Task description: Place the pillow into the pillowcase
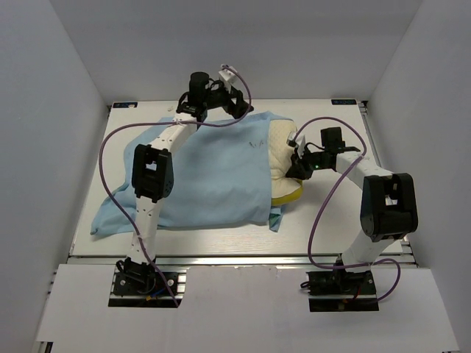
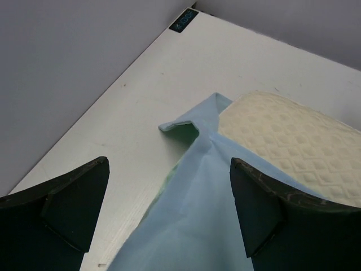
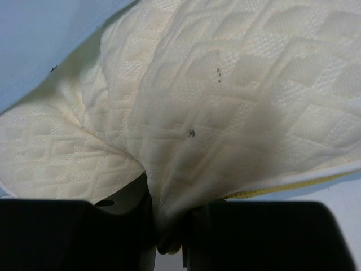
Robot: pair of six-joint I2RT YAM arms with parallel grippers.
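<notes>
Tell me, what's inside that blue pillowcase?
The cream pillow; its right end sticks out, pinched by the right gripper. The pillowcase hides the rest, and anything else inside.

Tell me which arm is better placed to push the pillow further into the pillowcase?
Right. The right end effector pinches the pillow's exposed end, outside the pillowcase. The left end effector hangs open over the pillowcase's far corner, holding nothing.

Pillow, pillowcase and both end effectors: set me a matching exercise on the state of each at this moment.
1 pillow
2 pillowcase
3 left end effector
4 right end effector

A wide open, holding nothing
B light blue, lying over most of the pillow
C pinching cream quilted fabric
D cream, right end uncovered

Pairs: 1-D, 2-B, 3-A, 4-C
</notes>
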